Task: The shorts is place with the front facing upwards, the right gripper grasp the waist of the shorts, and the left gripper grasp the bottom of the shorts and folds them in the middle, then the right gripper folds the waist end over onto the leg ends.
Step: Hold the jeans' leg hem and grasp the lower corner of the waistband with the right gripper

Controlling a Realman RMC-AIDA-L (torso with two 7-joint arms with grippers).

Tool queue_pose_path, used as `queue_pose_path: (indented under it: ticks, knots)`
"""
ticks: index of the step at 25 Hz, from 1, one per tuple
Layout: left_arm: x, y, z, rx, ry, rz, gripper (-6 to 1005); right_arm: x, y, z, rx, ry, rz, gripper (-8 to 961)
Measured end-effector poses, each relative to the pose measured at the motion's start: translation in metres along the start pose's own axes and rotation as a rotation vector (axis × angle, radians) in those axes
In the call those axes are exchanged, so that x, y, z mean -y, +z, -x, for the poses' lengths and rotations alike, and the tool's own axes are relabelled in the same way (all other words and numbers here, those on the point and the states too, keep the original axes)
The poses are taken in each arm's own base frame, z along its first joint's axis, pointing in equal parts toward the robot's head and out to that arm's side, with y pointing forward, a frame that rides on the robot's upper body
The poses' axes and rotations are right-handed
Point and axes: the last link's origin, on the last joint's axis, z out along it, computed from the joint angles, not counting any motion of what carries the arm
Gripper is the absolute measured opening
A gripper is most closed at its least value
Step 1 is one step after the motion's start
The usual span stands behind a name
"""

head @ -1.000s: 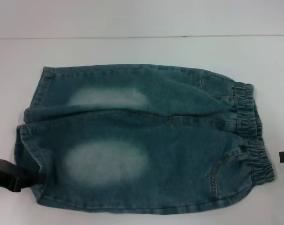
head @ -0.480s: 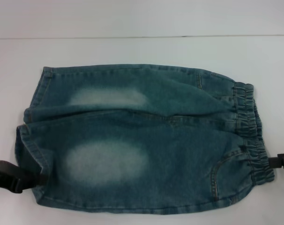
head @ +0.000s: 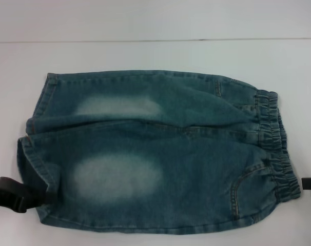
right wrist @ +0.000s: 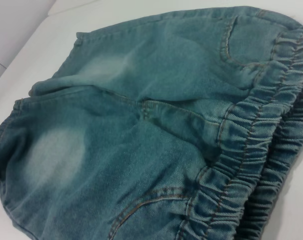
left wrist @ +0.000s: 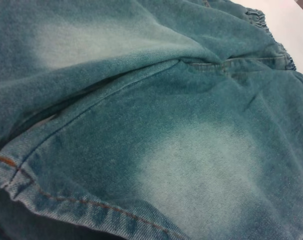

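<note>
Blue denim shorts [head: 155, 154] with pale faded patches lie flat on the white table [head: 155, 54], front up. The elastic waist [head: 276, 148] is on the right and the leg hems [head: 35, 148] on the left. My left gripper [head: 42, 196] reaches in from the left edge and touches the near leg's hem. The left wrist view is filled by that hem [left wrist: 66, 200] and the leg cloth. Only the tip of my right gripper [head: 310, 182] shows at the right edge, just beside the near end of the waist. The right wrist view looks along the gathered waistband [right wrist: 251, 165].
The white table runs on beyond the shorts to a back edge [head: 155, 40], with a pale wall behind it. Bare table surface shows on the far side and to both sides of the shorts.
The right gripper came in to the waistband's near end, then lowered a little. The left gripper edged slightly nearer me at the leg hem.
</note>
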Motion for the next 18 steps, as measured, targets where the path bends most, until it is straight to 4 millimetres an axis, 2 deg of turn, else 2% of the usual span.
queue_pose_path:
  ticks: [18]
  knots:
    - [-0.0016,-0.0022,-0.0018,-0.006,0.002,0.005,31,-0.0031,0.0071,-0.0068,0.02,-0.056,0.011,769]
